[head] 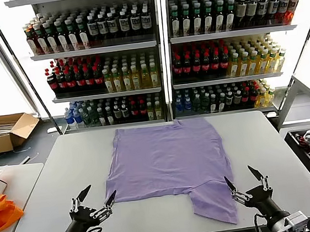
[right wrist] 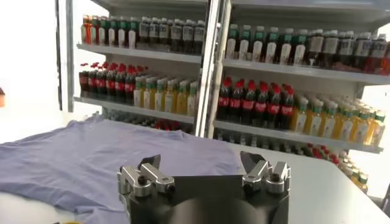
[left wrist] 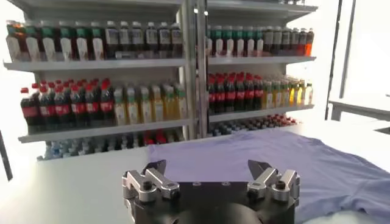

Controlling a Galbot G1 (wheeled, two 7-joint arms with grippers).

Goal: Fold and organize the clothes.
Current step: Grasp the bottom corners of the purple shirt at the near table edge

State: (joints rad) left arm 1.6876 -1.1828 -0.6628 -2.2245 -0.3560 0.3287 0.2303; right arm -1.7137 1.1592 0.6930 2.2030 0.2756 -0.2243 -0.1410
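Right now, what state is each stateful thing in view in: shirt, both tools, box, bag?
lavender T-shirt: spread flat on the white table, one sleeve sticking out toward the robot, unfolded, not held.
left tool: open, empty, hovering at the table's near edge, off the shirt.
right tool: open, empty, hovering near the protruding sleeve.
cardboard box: flaps open, on the floor.
orange bag: slumped on the side table.

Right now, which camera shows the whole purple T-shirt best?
The head view. It looks down on the whole T-shirt spread flat on the table. The left wrist and right wrist views look across the table and catch only part of it.
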